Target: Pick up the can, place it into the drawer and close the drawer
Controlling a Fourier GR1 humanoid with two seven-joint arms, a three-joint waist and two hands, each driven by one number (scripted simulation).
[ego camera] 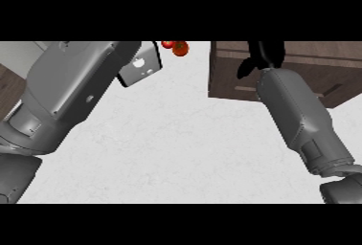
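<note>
**Right hand over the drawer unit, can not identifiable**

No can is clearly visible anywhere, so I cannot tell where it is. The only candidates are two small red, rounded shapes (179,47) at the top edge of the view, partly cut off there; they are too small to name with any certainty.

The dark brown wooden drawer unit (311,62) fills the upper right. Its left edge runs straight down to the white counter (176,143), and its lower edge slants toward the right border, where it is cut off. A pale bar on its face, near the right forearm, may be a handle. Whether the drawer stands open or closed cannot be made out.

The right hand (260,56) shows black against the wood, at the top of the grey right forearm (304,119). Its upper part is cut by the frame, with one digit pointing down to the left; whether it holds anything cannot be told.

The left forearm (67,91) covers the upper left. Beyond it, a flat grey thing with black edges and white marks (141,64) lies on the counter; the left hand's fingers are hidden.

Between the two forearms the counter lies broad and open through the middle and lower view.
</note>
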